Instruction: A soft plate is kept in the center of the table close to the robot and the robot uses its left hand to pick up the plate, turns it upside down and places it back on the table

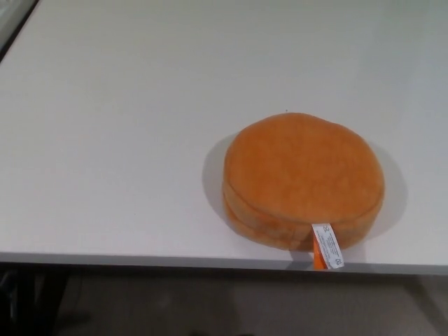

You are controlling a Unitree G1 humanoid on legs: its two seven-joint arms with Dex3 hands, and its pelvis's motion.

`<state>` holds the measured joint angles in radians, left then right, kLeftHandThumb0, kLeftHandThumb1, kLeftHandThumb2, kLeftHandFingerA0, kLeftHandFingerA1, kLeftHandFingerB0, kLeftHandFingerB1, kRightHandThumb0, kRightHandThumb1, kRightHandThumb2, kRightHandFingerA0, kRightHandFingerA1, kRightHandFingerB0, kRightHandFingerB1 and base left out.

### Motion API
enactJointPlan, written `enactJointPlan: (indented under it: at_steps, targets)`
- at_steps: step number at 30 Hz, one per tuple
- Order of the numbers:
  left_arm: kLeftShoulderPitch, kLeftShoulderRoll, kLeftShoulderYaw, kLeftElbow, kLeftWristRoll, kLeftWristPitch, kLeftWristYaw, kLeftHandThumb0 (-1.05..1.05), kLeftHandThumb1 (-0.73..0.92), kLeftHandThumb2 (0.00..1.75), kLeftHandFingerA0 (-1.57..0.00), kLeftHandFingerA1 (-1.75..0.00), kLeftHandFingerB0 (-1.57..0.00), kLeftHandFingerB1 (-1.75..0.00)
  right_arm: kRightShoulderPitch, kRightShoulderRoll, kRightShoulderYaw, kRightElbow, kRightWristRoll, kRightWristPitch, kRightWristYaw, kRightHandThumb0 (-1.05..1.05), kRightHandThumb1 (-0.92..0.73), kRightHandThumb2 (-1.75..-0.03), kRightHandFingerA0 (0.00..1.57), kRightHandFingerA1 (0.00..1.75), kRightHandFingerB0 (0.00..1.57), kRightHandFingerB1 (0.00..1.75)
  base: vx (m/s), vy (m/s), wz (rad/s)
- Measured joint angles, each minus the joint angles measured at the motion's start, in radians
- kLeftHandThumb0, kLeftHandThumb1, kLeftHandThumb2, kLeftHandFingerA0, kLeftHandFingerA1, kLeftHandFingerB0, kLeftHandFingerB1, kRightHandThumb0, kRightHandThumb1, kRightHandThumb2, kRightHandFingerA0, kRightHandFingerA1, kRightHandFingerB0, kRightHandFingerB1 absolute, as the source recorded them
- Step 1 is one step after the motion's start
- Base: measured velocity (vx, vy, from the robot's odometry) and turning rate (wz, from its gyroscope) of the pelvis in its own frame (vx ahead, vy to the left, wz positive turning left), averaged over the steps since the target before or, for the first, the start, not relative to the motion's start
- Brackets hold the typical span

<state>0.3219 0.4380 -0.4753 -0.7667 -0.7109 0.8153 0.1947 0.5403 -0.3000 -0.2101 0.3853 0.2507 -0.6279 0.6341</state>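
The soft orange plate [303, 178] lies flat on the white table [119, 140], right of centre and close to the near edge. Its smooth rounded side faces up. A white and orange label [326, 246] hangs from its front rim over the table's edge. Neither of my hands shows in the head view.
The table's near edge [140, 259] runs across the bottom of the picture, with dark floor below it. A dark strip [12, 24] shows at the far left corner.
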Motion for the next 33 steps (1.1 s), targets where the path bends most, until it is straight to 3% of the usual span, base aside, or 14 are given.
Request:
enactJointPlan:
  at_steps: [2,3,7,9,10,13,14,21,22,26,27,28,32,33]
  targets:
    - [0.032,0.006,-0.007,0.016,0.025,-0.039,-0.001,-1.04,0.92,0.65,-0.10,-0.34,-0.09,-0.25,0.000,0.000,0.001,0.000,0.000,0.000,0.000,-0.73,-0.78,-0.65,0.55,0.45,0.34,0.32,0.00,0.000,0.00]
    - [0.043,0.008,-0.009,0.023,0.033,-0.053,-0.001,-0.91,0.66,1.15,0.00,-0.39,-0.13,-0.24,0.000,0.000,0.001,0.000,0.000,0.000,0.000,-0.74,-0.63,-1.01,0.49,0.58,0.25,0.47,0.00,0.000,0.00]
    - [0.086,0.011,-0.010,0.062,0.065,-0.114,-0.001,-1.04,0.72,1.19,-0.05,-0.43,-0.05,-0.30,0.000,0.000,0.002,0.000,-0.001,0.000,0.000,-0.76,-0.78,-0.64,0.53,0.46,0.34,0.33,0.00,0.000,0.00]
    - [0.115,0.012,-0.010,0.096,0.085,-0.159,-0.001,-1.05,0.92,0.71,-0.13,-0.35,-0.12,-0.28,0.000,0.000,0.002,0.000,-0.001,0.000,0.000,-0.75,-0.62,-1.01,0.48,0.58,0.27,0.48,0.00,0.000,0.00]
    - [0.120,0.012,-0.010,0.104,0.088,-0.167,-0.001,-0.39,0.29,1.02,0.00,-0.50,0.00,-0.49,0.000,0.000,0.002,0.000,-0.001,0.000,0.000,-0.73,-0.78,-0.65,0.54,0.46,0.34,0.33,0.00,0.000,0.00]
    - [0.152,0.011,-0.008,0.154,0.114,-0.222,0.000,-0.39,0.28,1.01,0.00,-0.51,0.00,-0.49,0.000,0.000,0.002,0.000,-0.001,0.000,0.001,-0.81,-0.63,-0.79,0.51,0.51,0.30,0.40,0.00,0.000,0.00]
    - [0.163,0.011,-0.006,0.171,0.121,-0.241,0.000,-1.01,0.69,1.14,-0.08,-0.46,-0.10,-0.40,0.000,0.000,0.002,0.000,-0.001,0.000,0.001,-0.75,-0.78,-0.65,0.55,0.46,0.33,0.33,0.00,0.000,0.00]
    - [0.229,-0.007,0.003,0.277,0.161,-0.358,-0.001,-0.97,0.64,1.10,-0.12,-0.48,-0.17,-0.40,-0.001,0.000,0.002,0.000,-0.001,0.000,0.001,-0.78,-0.71,-1.04,0.47,0.58,0.28,0.48,0.00,0.000,0.00]
    - [0.239,-0.011,0.007,0.295,0.166,-0.378,-0.001,-0.97,0.64,1.10,-0.14,-0.48,-0.17,-0.40,-0.001,0.000,0.002,0.000,-0.001,0.000,0.001,-0.71,-0.82,-0.65,0.52,0.46,0.34,0.33,0.00,0.000,0.00]
    - [0.272,-0.031,0.023,0.373,0.184,-0.450,-0.002,-0.97,0.64,1.10,-0.17,-0.50,-0.14,-0.39,-0.001,0.000,0.003,0.001,-0.001,0.000,0.001,-0.75,-0.69,-1.03,0.45,0.57,0.27,0.48,0.00,0.000,0.00]
    - [0.279,-0.038,0.026,0.391,0.189,-0.466,-0.002,-1.01,0.87,0.67,-0.24,-0.41,-0.25,-0.28,-0.001,0.000,0.003,0.001,-0.001,0.000,0.001,-0.72,-0.83,-0.66,0.50,0.46,0.33,0.33,0.00,0.000,0.00]
    - [0.287,-0.045,0.030,0.413,0.195,-0.487,-0.002,-0.99,0.65,1.11,-0.17,-0.48,-0.18,-0.40,0.000,0.000,0.003,0.001,-0.001,0.000,0.001,-0.75,-0.82,-0.67,0.54,0.46,0.34,0.33,0.00,0.000,0.00]
    - [0.307,-0.057,0.040,0.469,0.206,-0.543,-0.002,-0.98,0.63,1.11,-0.15,-0.49,-0.18,-0.40,0.000,0.001,0.003,0.002,-0.001,0.000,0.001,-0.75,-0.68,-1.04,0.45,0.57,0.25,0.47,0.00,0.000,0.00]
    - [0.315,-0.064,0.045,0.493,0.212,-0.569,-0.002,-1.05,0.84,0.67,-0.21,-0.43,-0.26,-0.30,0.000,0.001,0.003,0.003,-0.001,0.000,0.001,-0.73,-0.83,-0.66,0.51,0.45,0.33,0.32,0.00,0.000,0.00]
